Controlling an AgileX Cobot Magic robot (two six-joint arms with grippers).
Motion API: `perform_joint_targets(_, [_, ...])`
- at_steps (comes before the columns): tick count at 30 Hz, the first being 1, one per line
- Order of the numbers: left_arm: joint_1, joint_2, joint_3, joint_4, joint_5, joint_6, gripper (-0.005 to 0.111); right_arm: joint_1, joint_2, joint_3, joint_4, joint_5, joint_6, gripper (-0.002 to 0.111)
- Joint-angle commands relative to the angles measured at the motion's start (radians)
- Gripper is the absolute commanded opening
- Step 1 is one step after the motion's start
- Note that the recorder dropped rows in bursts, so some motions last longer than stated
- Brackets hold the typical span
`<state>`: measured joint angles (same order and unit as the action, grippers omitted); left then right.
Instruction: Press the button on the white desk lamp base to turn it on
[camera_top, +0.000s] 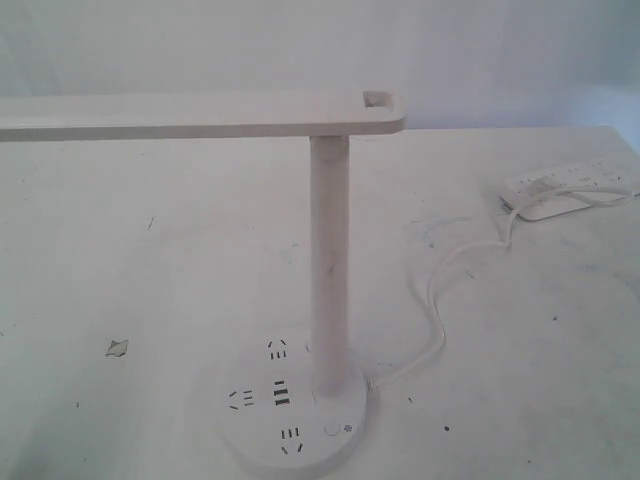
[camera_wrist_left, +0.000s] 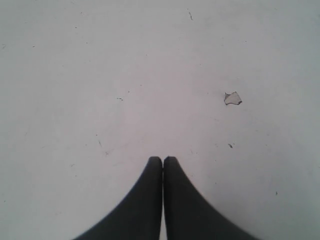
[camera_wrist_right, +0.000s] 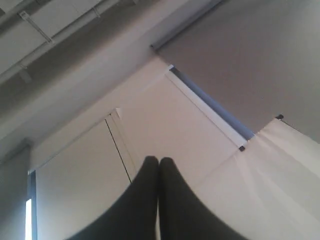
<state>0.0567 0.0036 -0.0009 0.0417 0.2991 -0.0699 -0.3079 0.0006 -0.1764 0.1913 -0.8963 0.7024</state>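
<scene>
- The white desk lamp base (camera_top: 250, 455) lay nearest the exterior camera, a flat round disc at the bottom middle of the table (camera_top: 150, 270), with dark socket slots (camera_top: 279, 395) spread over its top.
- The button (camera_top: 331, 433) sat on the near right part of the disc, just in front of the pole's foot. A tiny grey sun mark (camera_top: 348, 431) was right beside it, and nothing touched it.
- The pole (camera_top: 329, 270) stood upright from the right side of the base.
- The lamp arm (camera_top: 180, 115) lay level on top of the pole. Its long axis ran across the view, reaching left past the picture's edge, with a short stub ending right of the pole.
- A white cable (camera_top: 437, 300) wound from the base to a power strip (camera_top: 570, 188) far off at the right.
- A small grey chip (camera_top: 118, 347) marked the table left of the base.
- The left gripper (camera_wrist_left: 162, 161) had its dark fingers pressed together, holding nothing, over bare table near the chip (camera_wrist_left: 232, 98).
- The right gripper (camera_wrist_right: 158, 161) was likewise pressed together and empty, pointing up toward wall and ceiling.
- Neither gripper appeared in the exterior view.
</scene>
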Motion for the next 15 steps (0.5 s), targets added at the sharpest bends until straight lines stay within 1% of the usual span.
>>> perform_joint_targets(1, [-0.004, -0.004, 0.001, -0.004, 0.008, -0.001, 0.0, -0.005, 0.134, -0.148, -0.03, 0.153, -0.062, 0.0])
perform_joint_targets(3, [-0.004, -0.004, 0.001, -0.004, 0.008, -0.001, 0.0, -0.005, 0.297, -0.21, -0.149, 0.139, -0.17, 0.0])
perform_joint_targets(4, [-0.004, -0.004, 0.001, -0.004, 0.008, -0.001, 0.0, -0.005, 0.385, -0.238, -0.238, 0.137, -0.19, 0.0])
perform_joint_targets(5, [-0.004, -0.004, 0.001, -0.004, 0.008, -0.001, 0.0, -0.005, 0.47, -0.265, -0.351, 0.12, -0.181, 0.0])
perform_joint_targets(6, [-0.004, -0.004, 0.001, -0.004, 0.008, -0.001, 0.0, -0.005, 0.558, -0.287, -0.503, 0.085, -0.138, 0.0])
perform_joint_targets(8, [-0.004, -0.004, 0.001, -0.004, 0.008, -0.001, 0.0, -0.005, 0.682, -0.325, -0.81, -0.051, 0.063, 0.0])
perform_joint_targets(9, [-0.004, -0.004, 0.001, -0.004, 0.008, -0.001, 0.0, -0.005, 0.754, -0.368, -1.065, -0.144, 0.251, 0.0])
perform_joint_targets(10, [-0.004, -0.004, 0.001, -0.004, 0.008, -0.001, 0.0, -0.001, 0.779, -0.393, -1.173, -0.154, 0.338, 0.0])
perform_joint_targets(11, [-0.004, -0.004, 0.001, -0.004, 0.008, -0.001, 0.0, 0.002, 0.841, -0.456, -1.445, -0.129, 0.523, 0.0])
perform_joint_targets(12, [-0.004, -0.004, 0.001, -0.004, 0.008, -0.001, 0.0, 0.011, 0.868, -0.476, -1.557, -0.081, 0.605, 0.0])
perform_joint_targets(13, [-0.004, -0.004, 0.001, -0.004, 0.008, -0.001, 0.0, 0.026, 0.912, -0.511, -1.729, 0.041, 0.851, 0.0])
perform_joint_targets(14, [-0.004, -0.004, 0.001, -0.004, 0.008, -0.001, 0.0, 0.031, 0.925, -0.523, -1.788, 0.082, 0.962, 0.0])
perform_joint_targets(15, [-0.004, -0.004, 0.001, -0.004, 0.008, -0.001, 0.0, 0.046, 0.949, -0.546, -1.931, 0.102, 1.113, 0.0])
